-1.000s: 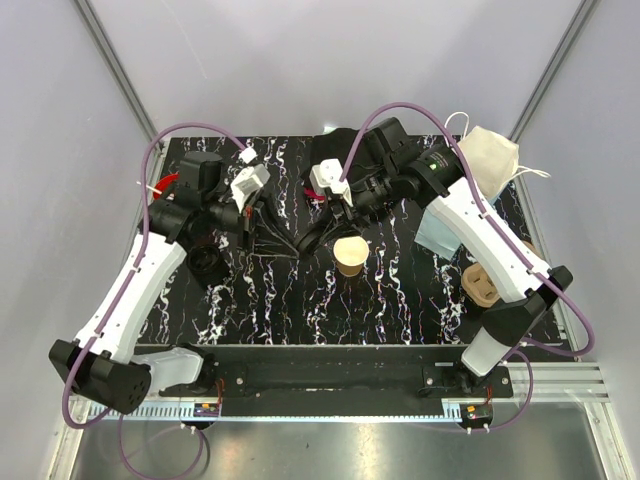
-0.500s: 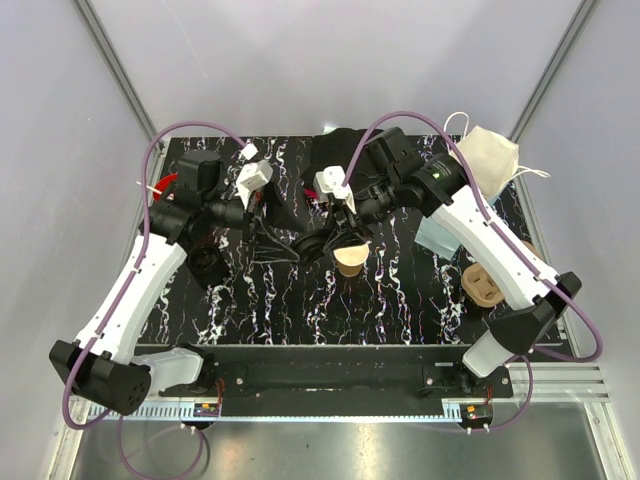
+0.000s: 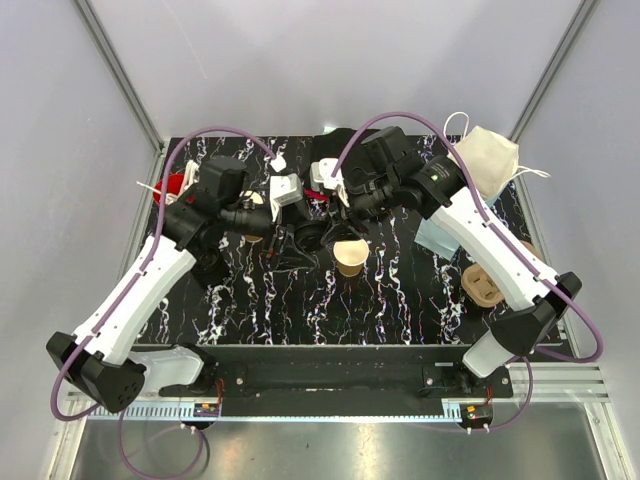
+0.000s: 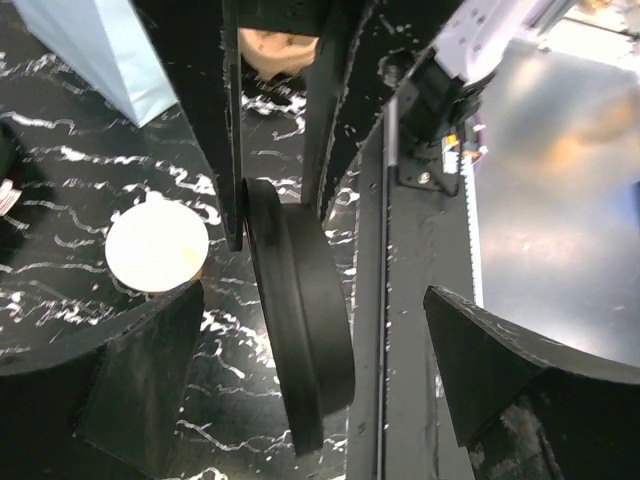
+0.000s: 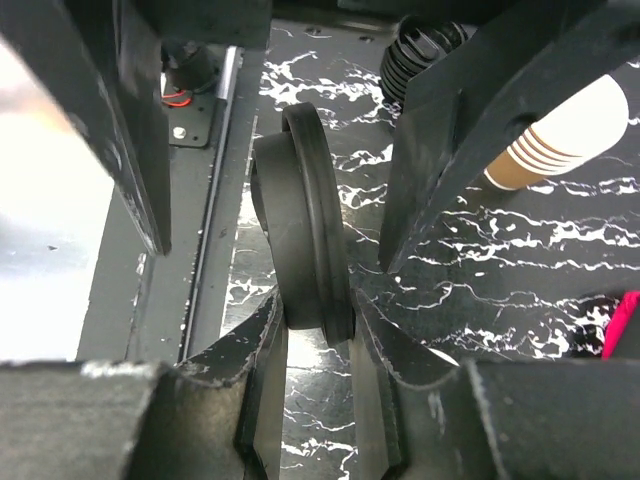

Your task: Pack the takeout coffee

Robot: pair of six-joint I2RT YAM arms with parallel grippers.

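Observation:
The takeout coffee's tan paper cup [image 3: 350, 256] stands upright and uncovered on the black marbled table, its pale inside showing in the left wrist view [image 4: 157, 247]. Its round black lid [image 3: 308, 237] hangs on edge just left of the cup, above the table. My right gripper [image 5: 318, 320] is shut on the lid's [image 5: 305, 240] rim. My left gripper [image 4: 310, 360] stands open around the lid [image 4: 300, 330], with its fingers [image 4: 150, 370] apart from it on both sides.
A stack of black lids [image 3: 208, 265] lies under the left arm. A red cup of straws [image 3: 172, 187] stands far left, nested tan cups [image 5: 570, 135] to its right. On the right are a cream bag [image 3: 490, 165], a pale blue bag [image 3: 440, 235] and a brown carrier [image 3: 482, 285].
My left gripper has opened wide and let go of the lid while its arm swung right. The right gripper keeps hold of the lid beside the cup.

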